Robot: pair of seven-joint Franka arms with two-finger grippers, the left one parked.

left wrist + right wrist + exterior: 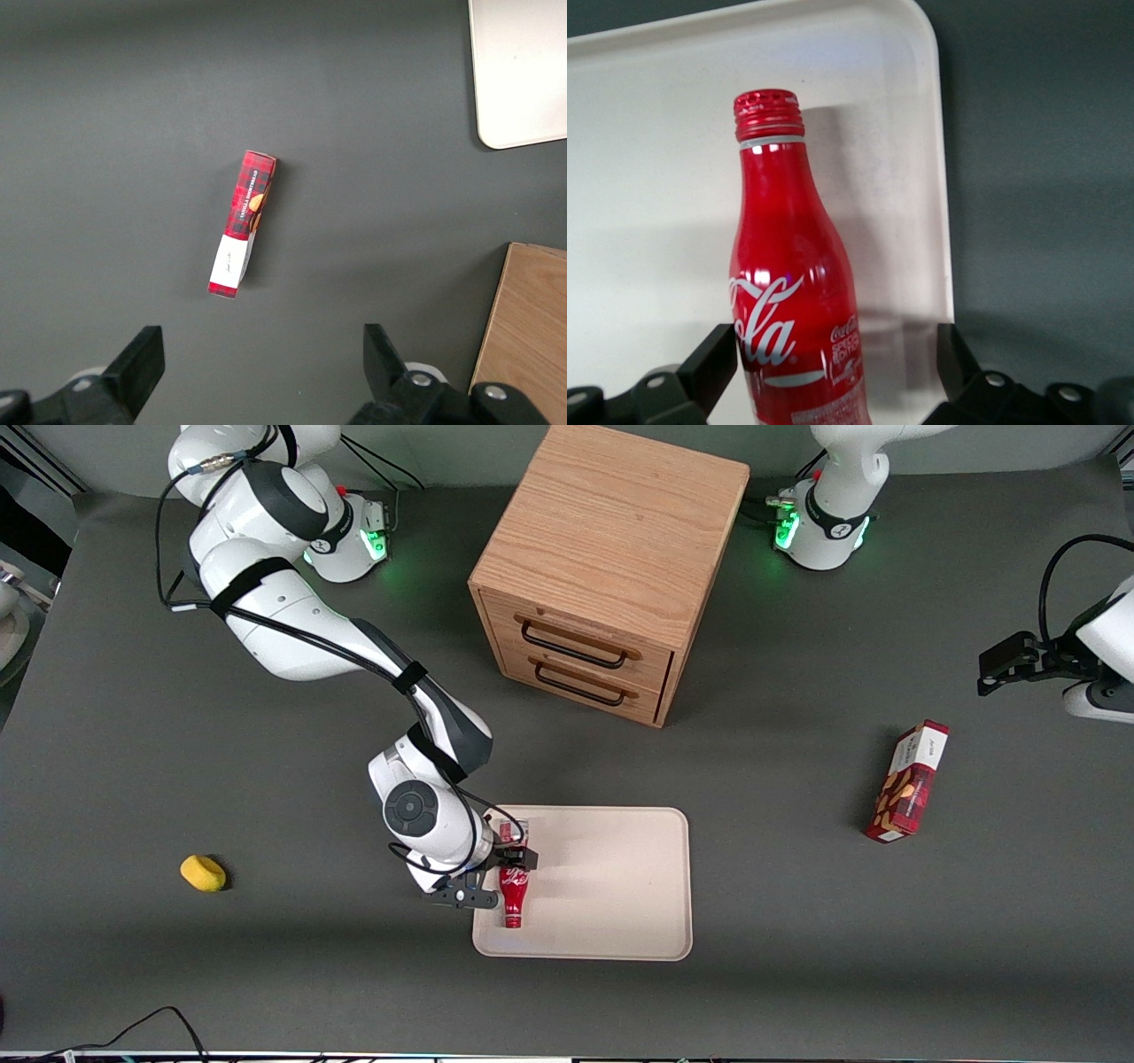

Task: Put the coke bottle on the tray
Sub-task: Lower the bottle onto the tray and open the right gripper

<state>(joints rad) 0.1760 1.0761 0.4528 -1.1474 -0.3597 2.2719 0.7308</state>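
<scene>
Lying on tray (611, 886), coke bottle (513, 893) sits between seemingly parted gripper (496, 879) fingers.

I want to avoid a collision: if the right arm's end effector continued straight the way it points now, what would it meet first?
The coke bottle already stands between the open fingers of the end effector. Past it lies only the tray floor, though depth is uncertain.

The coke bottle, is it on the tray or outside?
On it: the coke bottle lies within the tray rim, between the gripper fingers.
</scene>
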